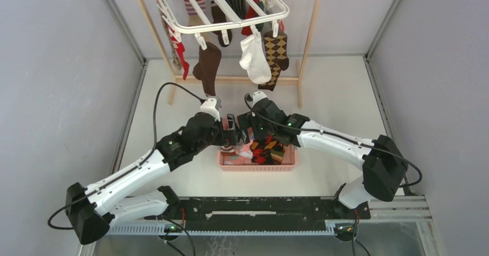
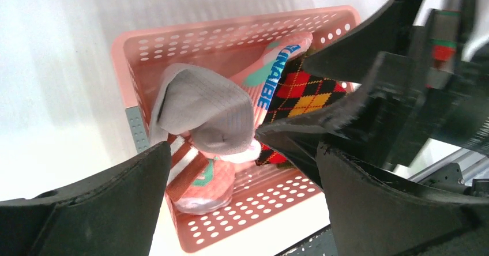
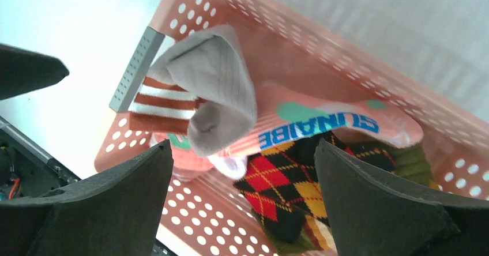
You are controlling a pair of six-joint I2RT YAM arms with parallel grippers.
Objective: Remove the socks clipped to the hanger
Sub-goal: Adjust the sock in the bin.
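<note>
The white hanger [image 1: 226,21] hangs at the back with socks still clipped to it: a dark brown one [image 1: 207,66], a white one [image 1: 254,57], a brown argyle one [image 1: 275,54], a red one [image 1: 182,57] and striped ones behind. Both grippers hover side by side over the pink basket [image 1: 288,165], well below the hanger. My left gripper [image 2: 242,204] is open and holds nothing. The right gripper [image 3: 242,198] is open too, with nothing between its fingers. Below them lie a grey sock [image 3: 213,83], a pink lettered sock [image 3: 323,123] and a red-black argyle sock [image 3: 282,181].
The light wooden pole rack [image 1: 307,42] carries the hanger and stands on the table behind the basket. Grey walls close in left and right. A black rail [image 1: 259,209] runs along the near edge. In the left wrist view the right gripper's body [image 2: 403,94] crowds the right side.
</note>
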